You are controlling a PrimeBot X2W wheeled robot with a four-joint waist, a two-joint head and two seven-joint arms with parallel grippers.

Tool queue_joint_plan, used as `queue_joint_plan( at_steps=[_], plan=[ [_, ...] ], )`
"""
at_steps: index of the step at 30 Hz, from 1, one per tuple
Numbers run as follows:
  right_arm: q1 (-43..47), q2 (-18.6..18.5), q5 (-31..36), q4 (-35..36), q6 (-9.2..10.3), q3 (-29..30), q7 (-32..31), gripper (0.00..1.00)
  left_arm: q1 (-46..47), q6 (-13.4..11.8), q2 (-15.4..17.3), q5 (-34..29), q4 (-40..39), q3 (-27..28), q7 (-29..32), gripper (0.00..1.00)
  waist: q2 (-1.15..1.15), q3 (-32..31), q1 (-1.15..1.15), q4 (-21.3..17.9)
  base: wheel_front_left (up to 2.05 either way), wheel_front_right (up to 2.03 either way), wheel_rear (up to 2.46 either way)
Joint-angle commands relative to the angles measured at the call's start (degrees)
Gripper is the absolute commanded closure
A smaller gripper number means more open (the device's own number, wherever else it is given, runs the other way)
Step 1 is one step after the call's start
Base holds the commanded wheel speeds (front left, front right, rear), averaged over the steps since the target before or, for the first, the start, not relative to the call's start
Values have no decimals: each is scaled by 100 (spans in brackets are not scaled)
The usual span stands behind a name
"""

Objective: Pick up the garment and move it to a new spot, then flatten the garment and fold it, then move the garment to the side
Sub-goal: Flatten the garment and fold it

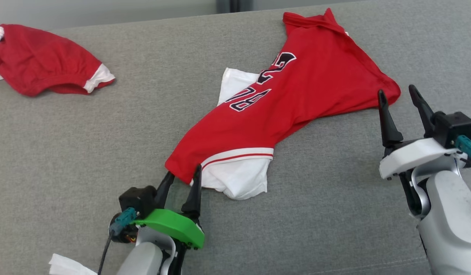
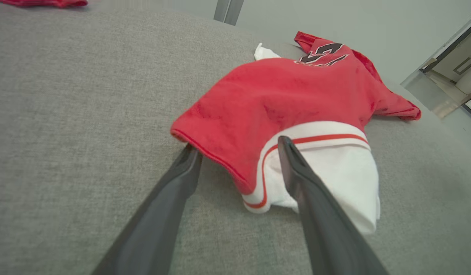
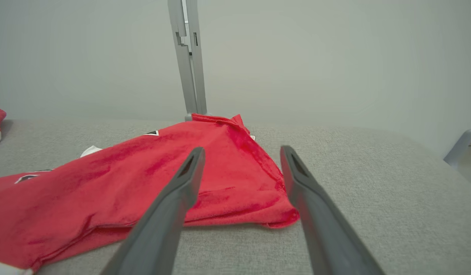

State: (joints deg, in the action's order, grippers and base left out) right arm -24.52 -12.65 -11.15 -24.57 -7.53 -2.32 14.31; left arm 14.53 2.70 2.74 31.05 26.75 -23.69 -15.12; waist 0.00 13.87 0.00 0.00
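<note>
My left gripper [image 2: 236, 144] has its jaws spread about as wide as they go and has hold of nothing. One finger [image 2: 182, 172] lies on the grey upholstery [image 1: 86, 160] just outside the jersey's red hem corner. The other sits over the white band with the red stripe, so the corner lies between them. I judge it is placed there because that corner is the nearest loose edge, and one closing could pinch both red and white layers.

My right gripper [image 1: 396, 89] is just as wide open and also empty. It sits just short of the far right corner of the jersey, fingers pointing toward it. In the right wrist view that red tip lies flat on the cushion, between and slightly beyond the fingertips. I cannot tell whether the fingers touch the fabric.

The red jersey [image 1: 296, 95] lies diagonally across the upholstery, stretched between my two grippers. Its black and white numerals face up and white fabric sticks out from under both long edges. It looks rumpled rather than flat, so I judge the pick-up is the step in hand, with only my left gripper closing on a corner.

Farther out, a second red garment [image 1: 40, 61] with white cuffs sits well apart at the far left. A scrap of white cloth [image 1: 67, 265] lies beside my left forearm.
</note>
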Motion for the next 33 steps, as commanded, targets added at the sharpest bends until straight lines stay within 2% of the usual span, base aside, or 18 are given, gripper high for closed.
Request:
queue_joint_plan(
  at_steps=[1, 2, 6, 12, 18, 23, 33],
  plan=[
    [212, 66, 41, 147, 8, 100, 43, 0, 91, -14, 27, -57, -51, 110, -5, 85, 0, 36, 0, -189, 0, 0, 0],
    [317, 119, 64, 235, 8, 165, 41, 0, 84, -21, 27, -85, -74, 156, -5, 100, 0, 33, 0, -200, 0, 0, 0],
    [770, 351, 174, 582, 8, 464, 51, 0, 46, -26, 78, -271, -245, 442, -4, 100, 0, -9, 0, -232, 0, 0, 0],
    [1275, 625, 345, 849, 8, 786, 71, 0, -71, -52, 223, -757, -943, 897, -5, 100, 0, -87, 0, -190, 0, 0, 0],
    [1445, 797, 444, 1010, 8, 731, 81, 0, 231, -63, 610, -984, -1158, 1113, 12, 100, 0, -24, 0, -298, 0, 0, 0],
    [1283, 894, 468, 1117, 8, 502, 91, 0, 866, -132, 905, -1113, -831, 1247, 140, 100, 0, 230, 0, -564, 0, 0, 0],
    [1029, 955, 434, 1163, 8, 350, 94, 0, 2105, -48, 685, -1269, 594, 1004, 88, 100, 0, 697, 0, -1025, 0, 0, 0]
  ],
)
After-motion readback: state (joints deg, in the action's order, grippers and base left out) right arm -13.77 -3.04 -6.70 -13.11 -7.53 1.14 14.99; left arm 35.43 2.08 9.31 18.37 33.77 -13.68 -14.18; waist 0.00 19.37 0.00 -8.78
